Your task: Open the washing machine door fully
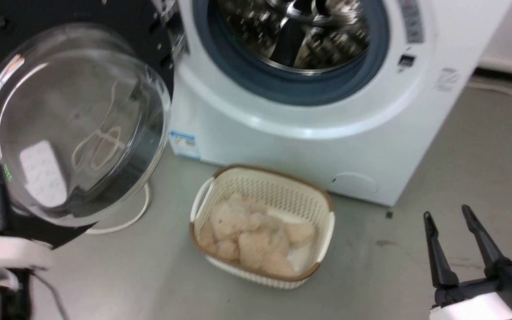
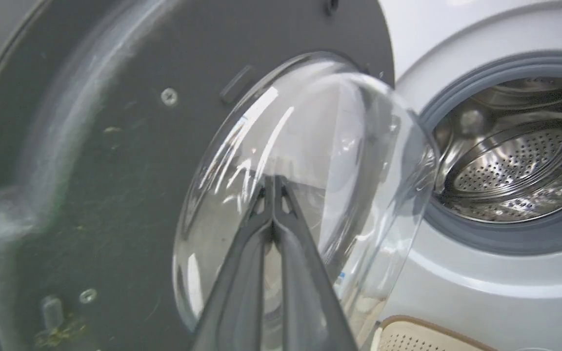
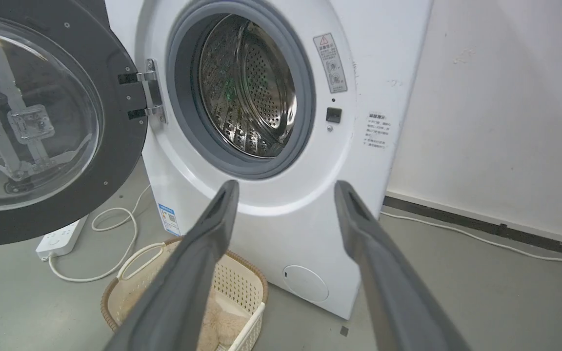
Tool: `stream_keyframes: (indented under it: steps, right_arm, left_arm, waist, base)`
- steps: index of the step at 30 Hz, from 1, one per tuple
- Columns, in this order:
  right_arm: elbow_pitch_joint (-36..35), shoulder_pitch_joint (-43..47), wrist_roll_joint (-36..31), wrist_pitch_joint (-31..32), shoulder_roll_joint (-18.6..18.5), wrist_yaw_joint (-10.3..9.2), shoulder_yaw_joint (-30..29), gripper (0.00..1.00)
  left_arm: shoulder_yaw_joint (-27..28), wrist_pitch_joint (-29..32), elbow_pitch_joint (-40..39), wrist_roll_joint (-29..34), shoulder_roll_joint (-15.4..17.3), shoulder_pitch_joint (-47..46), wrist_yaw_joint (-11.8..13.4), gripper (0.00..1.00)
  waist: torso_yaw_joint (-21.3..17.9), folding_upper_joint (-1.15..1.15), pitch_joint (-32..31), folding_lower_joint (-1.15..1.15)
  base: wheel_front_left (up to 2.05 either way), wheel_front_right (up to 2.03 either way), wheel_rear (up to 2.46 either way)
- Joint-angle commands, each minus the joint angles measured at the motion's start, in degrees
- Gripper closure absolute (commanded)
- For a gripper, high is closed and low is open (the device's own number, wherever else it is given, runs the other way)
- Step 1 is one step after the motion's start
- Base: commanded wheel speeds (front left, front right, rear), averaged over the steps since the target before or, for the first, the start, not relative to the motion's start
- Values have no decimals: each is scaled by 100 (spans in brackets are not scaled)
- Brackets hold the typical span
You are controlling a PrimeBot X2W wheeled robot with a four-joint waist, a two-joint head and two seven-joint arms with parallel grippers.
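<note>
Nearest the head camera, at lower right, the right tool (image 1: 447, 212) hangs above the grey floor (image 1: 416, 266), its two long dark fingers spread apart and grasping nothing. At lower left, the left tool (image 2: 273, 183) has its fingers clenched together and empty. Their tips point at the bulging clear glass bowl of the large round glossy black washing machine door (image 1: 74, 129); whether they touch the glass cannot be told. Between the arms, a cream perforated plastic basket (image 1: 265, 171) with a brown rim sits on the floor, holding a beige plush toy (image 1: 251, 231). Just behind it stands the white front-loading washing machine (image 1: 282, 151). Its door is swung wide to the robot's left on a hinge beside the grey rubber ring, inner face outward. Beyond the ring shines the perforated steel drum (image 3: 247, 87).
</note>
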Motion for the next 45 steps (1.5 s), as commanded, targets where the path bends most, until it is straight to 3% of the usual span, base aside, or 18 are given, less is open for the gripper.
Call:
stream_keyframes:
  steps: [1, 6, 16, 18, 27, 45]
  right_arm:
    - [-13, 76, 36, -26, 13, 5, -38, 0]
    - [-44, 288, 82, -26, 13, 5, -92, 0]
    - [-90, 428, 145, -26, 13, 5, 9, 0]
    - [-90, 448, 156, -26, 13, 5, 18, 0]
    - [-56, 542, 189, -26, 13, 5, 55, 0]
    - [36, 549, 196, -26, 13, 5, 127, 0]
  left_arm:
    - [-1, -27, -302, 144, -210, 199, 1, 100]
    - [-158, -29, -1499, 741, -1076, 1089, -9, 100]
    - [-828, -30, -1667, 1253, -1722, 1701, -50, 100]
    - [-902, -30, -1685, 1340, -1818, 1803, 36, 0]
    - [-1210, -30, -1461, 1760, -1991, 2052, 305, 0]
    - [-1165, -30, -1272, 1674, -2073, 1959, 254, 0]
  waist:
    - [-282, 0, -294, 1]
    - [-836, 0, -751, 1]
    - [-1281, 0, -878, 1]
    - [-1339, 0, -900, 1]
    - [-1396, 0, -943, 1]
    - [-1381, 0, -942, 1]
  base:
    - [0, 0, 0]
    - [0, 0, 0]
    - [0, 0, 0]
    - [0, 0, 0]
    - [0, 0, 0]
    - [0, 0, 0]
